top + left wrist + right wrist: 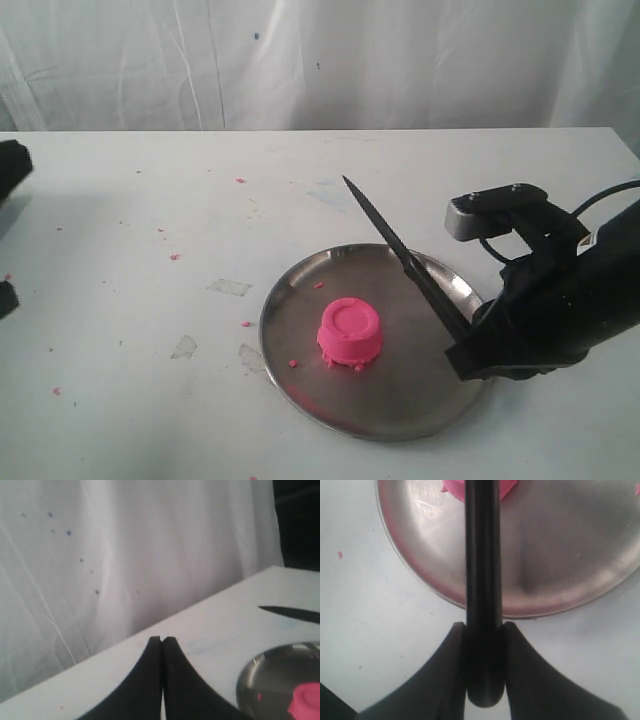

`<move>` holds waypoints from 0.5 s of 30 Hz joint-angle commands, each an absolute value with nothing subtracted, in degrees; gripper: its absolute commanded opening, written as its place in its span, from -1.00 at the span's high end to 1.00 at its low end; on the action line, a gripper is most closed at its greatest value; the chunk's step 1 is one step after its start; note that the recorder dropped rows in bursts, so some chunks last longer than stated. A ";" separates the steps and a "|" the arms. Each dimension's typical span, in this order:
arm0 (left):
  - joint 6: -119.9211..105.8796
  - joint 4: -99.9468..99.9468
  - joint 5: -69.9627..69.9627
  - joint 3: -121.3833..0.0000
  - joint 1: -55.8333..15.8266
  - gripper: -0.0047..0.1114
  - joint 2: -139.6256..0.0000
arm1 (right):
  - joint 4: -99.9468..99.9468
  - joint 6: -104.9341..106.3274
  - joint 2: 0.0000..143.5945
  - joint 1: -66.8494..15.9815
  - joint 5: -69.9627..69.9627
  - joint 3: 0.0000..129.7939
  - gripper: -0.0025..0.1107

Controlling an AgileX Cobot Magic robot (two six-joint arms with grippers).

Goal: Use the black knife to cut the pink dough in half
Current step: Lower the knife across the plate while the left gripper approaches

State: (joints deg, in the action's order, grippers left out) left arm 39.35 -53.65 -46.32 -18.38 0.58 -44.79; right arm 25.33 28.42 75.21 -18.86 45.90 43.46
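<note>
Right end effector [484,630]: I am clamping the black knife [400,245] by its round handle. The blade is tilting up over the far rim of the steel plate [400,395], touching nothing. Left end effector [162,641]: fingers pressed together, holding nothing, off to the side of the tabletop [150,220].

The pink dough [350,332] is sitting whole near the plate's middle. I am judging it soft and light, likely to stick or skid under the blade, so I am planning a cut across the centre of its round top.

The right wrist view is showing the grip itself. Only the exterior view is showing the blade's tilt and the whole lump.
</note>
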 commanded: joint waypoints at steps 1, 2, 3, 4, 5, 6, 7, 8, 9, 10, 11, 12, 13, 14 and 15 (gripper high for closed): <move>40.33 -60.85 -50.71 -20.73 -2.90 0.92 -55.85 | 25.43 30.92 75.21 -19.92 46.68 43.34 0.96; 40.33 -62.36 -52.22 -21.20 -4.37 0.92 -58.34 | 25.14 30.92 75.31 -20.41 46.80 43.34 0.96; 40.33 -63.63 -53.58 -21.57 -5.61 0.92 -60.73 | 25.04 30.84 75.58 -20.87 47.24 43.34 0.96; 39.99 -64.67 -54.54 -22.19 -7.23 0.92 -62.48 | 24.56 30.84 75.91 -21.46 47.77 43.34 0.96; 39.99 -65.72 -55.71 -22.89 -8.86 0.92 -65.00 | 23.76 30.67 76.25 -22.06 48.44 43.34 0.96; 39.99 -66.07 -56.11 -23.64 -10.42 0.92 -66.57 | 22.66 30.29 76.91 -22.60 49.01 43.34 0.96; 39.83 -66.07 -55.98 -24.49 -11.91 0.92 -68.43 | 21.70 30.31 77.58 -22.98 49.13 43.34 0.96; 39.83 -66.22 -55.63 -25.35 -13.19 0.92 -70.23 | 21.14 30.31 78.31 -23.41 49.12 43.34 0.96; 39.32 -66.22 -55.66 -26.00 -13.97 0.92 -71.68 | 20.84 30.31 79.02 -23.42 48.75 43.34 0.96; 38.36 -66.22 -55.66 -26.83 -14.73 0.92 -73.55 | 20.84 30.31 79.71 -23.42 48.27 43.34 0.96; 37.42 -66.09 -55.66 -27.66 -15.34 0.92 -75.45 | 20.84 30.31 80.27 -23.42 48.13 43.34 0.96; 36.95 -66.09 -55.66 -28.35 -15.61 0.92 -77.38 | 20.76 30.31 80.90 -23.42 48.13 43.34 0.96; 36.25 -65.98 -55.77 -29.24 -15.87 0.92 -79.36 | 20.76 30.31 81.47 -23.42 48.13 43.34 0.96; 35.77 -65.69 -55.77 -30.22 -16.15 0.92 -81.32 | 20.76 30.31 81.82 -23.42 48.13 43.34 0.96; 35.77 -65.19 -56.07 -31.21 -16.29 0.92 -82.87 | 20.76 30.51 82.10 -23.42 48.01 43.34 0.96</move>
